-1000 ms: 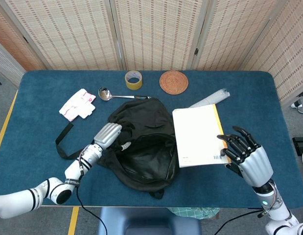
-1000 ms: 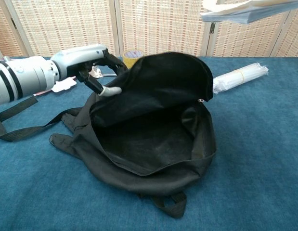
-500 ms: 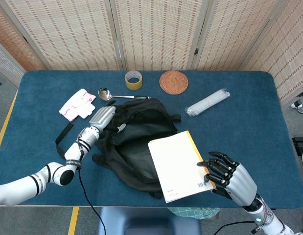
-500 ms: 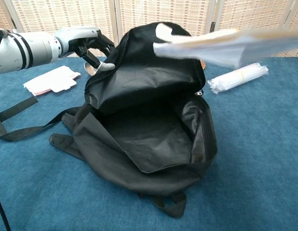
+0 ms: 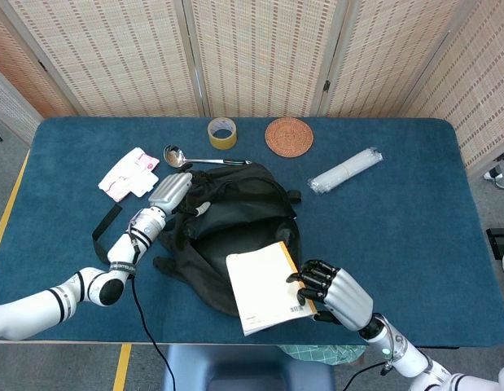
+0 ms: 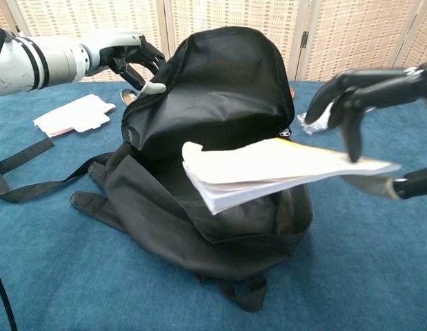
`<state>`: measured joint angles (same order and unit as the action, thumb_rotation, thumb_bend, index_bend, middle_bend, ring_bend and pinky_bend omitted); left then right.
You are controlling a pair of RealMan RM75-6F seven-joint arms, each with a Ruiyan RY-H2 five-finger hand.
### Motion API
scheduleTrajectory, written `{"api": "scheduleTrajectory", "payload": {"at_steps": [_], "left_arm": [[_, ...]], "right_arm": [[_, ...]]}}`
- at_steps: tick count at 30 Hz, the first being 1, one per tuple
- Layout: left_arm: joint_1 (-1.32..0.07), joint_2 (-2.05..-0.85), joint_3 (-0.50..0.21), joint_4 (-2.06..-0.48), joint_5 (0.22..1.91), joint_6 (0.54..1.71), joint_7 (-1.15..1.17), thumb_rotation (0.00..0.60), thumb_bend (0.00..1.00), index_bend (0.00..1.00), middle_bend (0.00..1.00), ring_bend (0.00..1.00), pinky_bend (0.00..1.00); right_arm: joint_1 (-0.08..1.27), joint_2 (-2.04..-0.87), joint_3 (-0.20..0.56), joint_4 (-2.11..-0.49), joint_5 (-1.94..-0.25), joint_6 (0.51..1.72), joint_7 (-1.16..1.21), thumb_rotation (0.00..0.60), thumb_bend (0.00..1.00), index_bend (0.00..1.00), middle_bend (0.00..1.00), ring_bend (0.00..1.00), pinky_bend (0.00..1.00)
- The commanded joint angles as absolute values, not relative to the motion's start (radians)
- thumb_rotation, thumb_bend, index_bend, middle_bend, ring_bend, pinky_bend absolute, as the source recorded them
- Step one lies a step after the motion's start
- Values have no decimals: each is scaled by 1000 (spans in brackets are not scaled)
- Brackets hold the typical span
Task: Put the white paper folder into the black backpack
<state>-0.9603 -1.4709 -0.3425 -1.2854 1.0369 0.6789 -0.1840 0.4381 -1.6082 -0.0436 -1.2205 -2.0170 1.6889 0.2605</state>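
White paper folder (image 6: 268,169): held flat by right hand (image 5: 337,289), leading end over open mouth of black backpack (image 6: 220,138). Left hand (image 5: 168,194) grips backpack's raised flap. Backpack on blue desk (image 5: 398,204).

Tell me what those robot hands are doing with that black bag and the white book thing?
This is a robot with two arms, filmed by its own cameras: one looks down from its head, one looks out from its chest. Its left hand holds up the flap of the black backpack so the mouth stays open. Its right hand grips the white paper folder and holds it at the opening, ready to go in. Also on the blue table: a tape roll, a round woven mat, a spoon, a wrapped white roll and a pink-and-white packet.
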Motion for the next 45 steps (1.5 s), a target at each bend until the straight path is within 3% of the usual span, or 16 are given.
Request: {"api": "scheduleTrajectory", "payload": {"at_steps": [1,12,21,45], "left_arm": [[-959,-1468,-342,-1288,1035,680,-185,600,483,640,332,255,0],[-947,-1441,-336,-1314,1043,691,-194,600,483,638,332,250,0],[-938,-1419,-331,-1341,1049,698,-198,600,483,638,332,246,0],[-936,-1388,-328,-1381,1065,704,-213,600,483,637,332,239,0]], "right_arm": [[480,-1720,-32,-1084,-1984,1628,314,600,656,725,409,435,349],[588,-2000,6,-632,-1928,1573,415,600,657,725,412,431,349],[667,-2144,9,-360,-1882,1531,457,600,659,726,414,433,349],[826,-2265,20,-159,-1750,1350,291,600,659,751,414,411,272]]}}
